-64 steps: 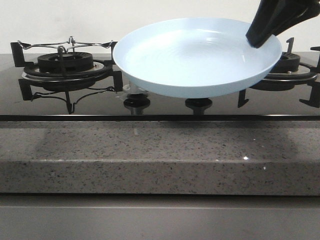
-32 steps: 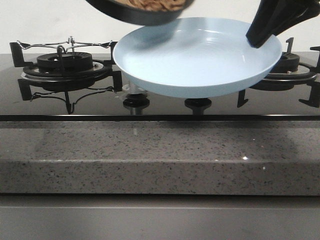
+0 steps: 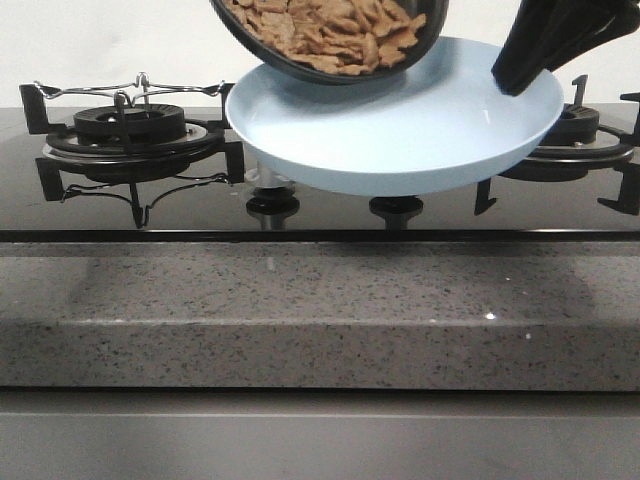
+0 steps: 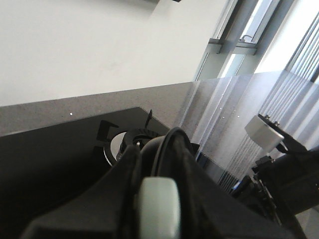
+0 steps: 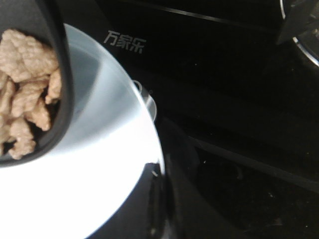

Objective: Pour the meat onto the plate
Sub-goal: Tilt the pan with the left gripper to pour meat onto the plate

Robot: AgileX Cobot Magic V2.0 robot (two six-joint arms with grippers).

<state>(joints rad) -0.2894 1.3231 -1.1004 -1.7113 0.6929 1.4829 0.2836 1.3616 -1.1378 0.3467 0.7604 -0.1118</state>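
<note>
The pale light-blue plate (image 3: 400, 130) hangs above the stove, tilted toward me. My right gripper (image 3: 512, 78) is shut on its right rim; in the right wrist view the gripper (image 5: 160, 196) pinches the rim of the plate (image 5: 99, 184). A black frying pan (image 3: 330, 65) is tilted over the plate's back left part, full of orange-brown meat (image 3: 330, 30). All the meat (image 5: 25, 99) is still inside the pan (image 5: 57, 94). My left gripper (image 4: 157, 154) is shut on the pan's handle (image 4: 158, 209); it is out of the front view.
A black glass hob (image 3: 200, 215) has a burner grate at the left (image 3: 130, 125) and one at the right (image 3: 590, 130). Two knobs (image 3: 273, 205) (image 3: 397, 208) sit under the plate. A speckled stone counter edge (image 3: 320, 300) runs along the front.
The pan came down into view from above and tilted further over the plate, so the meat now shows. The plate and the right gripper have stayed in place.
</note>
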